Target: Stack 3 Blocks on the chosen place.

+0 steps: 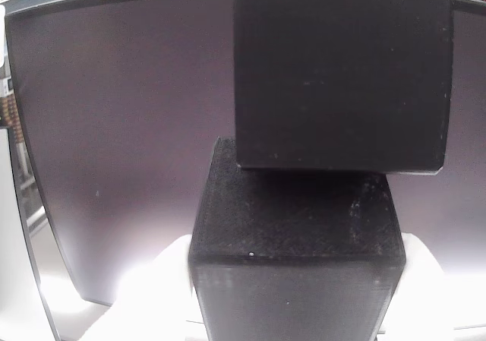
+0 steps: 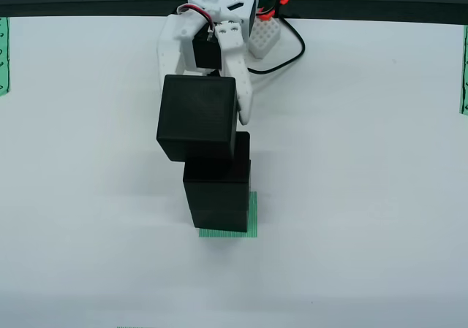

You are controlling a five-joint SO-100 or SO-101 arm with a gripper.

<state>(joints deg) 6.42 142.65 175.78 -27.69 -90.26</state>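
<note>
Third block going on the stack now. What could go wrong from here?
1. The held block sits left of the stack in the view from above; released so, it may overhang and tip off.
2. The gripper reaches around the held block close to the stack; opening or retreating may nudge the stack off the green patch.

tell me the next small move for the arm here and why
Probably shift the held cube a little toward the right and bottom of the view from above before lowering. The gripper carries it above the two stacked cubes on the striped patch, but it overhangs them up and to the left there.
</note>
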